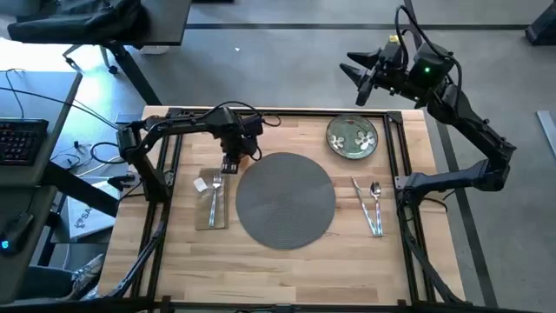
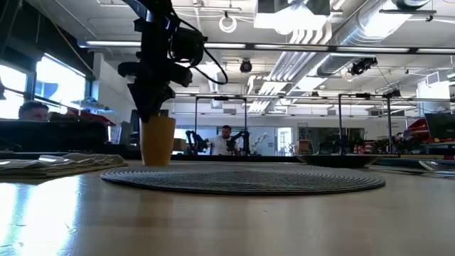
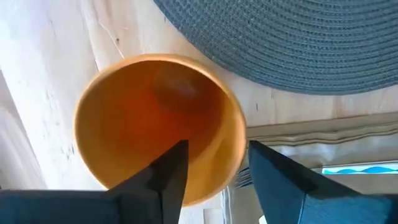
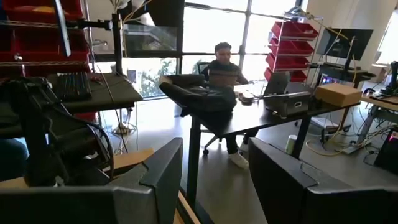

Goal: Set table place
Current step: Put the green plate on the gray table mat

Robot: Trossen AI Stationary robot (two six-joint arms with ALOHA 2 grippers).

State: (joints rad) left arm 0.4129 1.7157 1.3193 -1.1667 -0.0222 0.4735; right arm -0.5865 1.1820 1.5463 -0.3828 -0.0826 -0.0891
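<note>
left wrist view: left gripper (image 3: 214,171) straddles orange cup (image 3: 158,127) rim.

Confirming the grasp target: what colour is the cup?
Orange cup, clearest in the left wrist view.

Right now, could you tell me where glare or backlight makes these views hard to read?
Low view: bright windows and ceiling lights backlight the left gripper, a dark silhouette above the orange cup; sheen on the table. Right wrist view: windows blown out behind a seated person. High view: evenly lit; placemat clear.
</note>
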